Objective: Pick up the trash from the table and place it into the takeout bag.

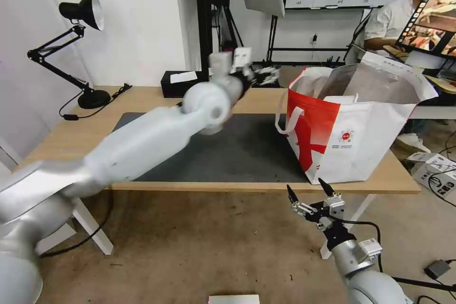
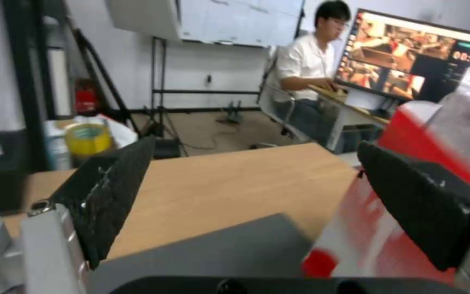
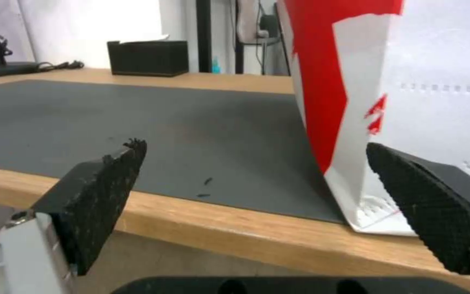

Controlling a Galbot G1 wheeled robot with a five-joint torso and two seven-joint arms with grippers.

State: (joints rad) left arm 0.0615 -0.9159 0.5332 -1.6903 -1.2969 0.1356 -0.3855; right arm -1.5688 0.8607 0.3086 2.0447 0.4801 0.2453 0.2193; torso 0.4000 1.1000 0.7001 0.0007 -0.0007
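Right gripper (image 3: 251, 183) spread wide, takeout bag (image 3: 387, 102) on table (image 3: 235, 232), apparently empty-handed

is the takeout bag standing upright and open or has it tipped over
Upright and open. The takeout bag stands on its base on the table, its mouth gaping upward and the silver lining showing inside.

Dark mat (image 1: 237, 152) at frame centre lies bare: wide free lane across table (image 1: 156, 97). Takeout bag (image 1: 351, 137) blocks right of centre, mouth open upward. Left arm (image 1: 156, 137) slants over mat's left half. Black tissue box (image 1: 178, 83) and desk lamp (image 1: 78, 47) crowd upper left. Right gripper (image 1: 308, 191), fingers spread, hangs below table's front edge under bag.
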